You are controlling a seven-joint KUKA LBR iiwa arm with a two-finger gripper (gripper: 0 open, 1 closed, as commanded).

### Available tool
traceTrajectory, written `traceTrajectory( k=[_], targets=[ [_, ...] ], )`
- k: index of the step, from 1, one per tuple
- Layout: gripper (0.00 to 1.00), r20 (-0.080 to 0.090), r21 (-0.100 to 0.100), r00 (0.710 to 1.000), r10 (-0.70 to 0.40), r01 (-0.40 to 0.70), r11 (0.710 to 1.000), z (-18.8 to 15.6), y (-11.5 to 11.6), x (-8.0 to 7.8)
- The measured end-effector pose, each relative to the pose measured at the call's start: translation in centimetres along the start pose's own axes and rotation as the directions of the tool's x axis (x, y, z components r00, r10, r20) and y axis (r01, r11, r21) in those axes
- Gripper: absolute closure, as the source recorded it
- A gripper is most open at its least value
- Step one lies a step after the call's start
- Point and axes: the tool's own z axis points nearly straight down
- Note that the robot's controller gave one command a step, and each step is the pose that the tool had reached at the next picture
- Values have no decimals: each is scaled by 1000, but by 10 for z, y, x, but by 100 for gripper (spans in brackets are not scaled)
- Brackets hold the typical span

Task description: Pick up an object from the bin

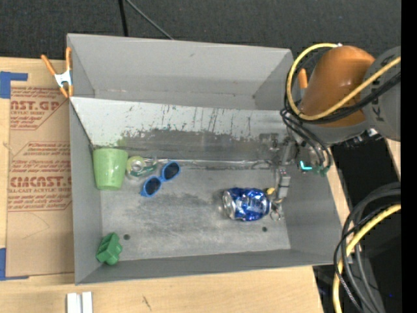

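Where the floor of the bin (176, 70) ran toward its right wall, a crushed blue can (246, 204) lay on its side, in the lower right part of the floor. The gripper (279, 207) hung at the can's right end, its tip down near floor level and just beside the crumpled metal. Whether it touched the can could not be made out. Whether the jaws were open or closed could not be told either, since from this angle they showed as pale, silvery metal parts with a yellowish tip. Above them the wrist carried an orange cover (332, 83) looped with yellow cables (296, 64), reaching in over the bin's right rim.

Well apart from the can, to its left, blue sunglasses (159, 178) lay tilted on the floor near the foot of the back wall. Just beside them, further left, sat a small pale thing (137, 166) whose kind could not be told. Next to that, a light green cup (109, 168) lay against the left wall. A small green toy (109, 248) rested in the front left corner, well apart from the rest. The bin stood on a wooden desk (195, 285).
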Motion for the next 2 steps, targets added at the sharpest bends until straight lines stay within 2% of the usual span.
traceTrajectory(
  k=[1, 2],
  targets=[
    [0, -2, -1, 1000, 12, -12, 1000, 110, 18, 15],
    [0, 8, -2, 994, 106, -106, 994, 74, 29, 19]
  ],
)
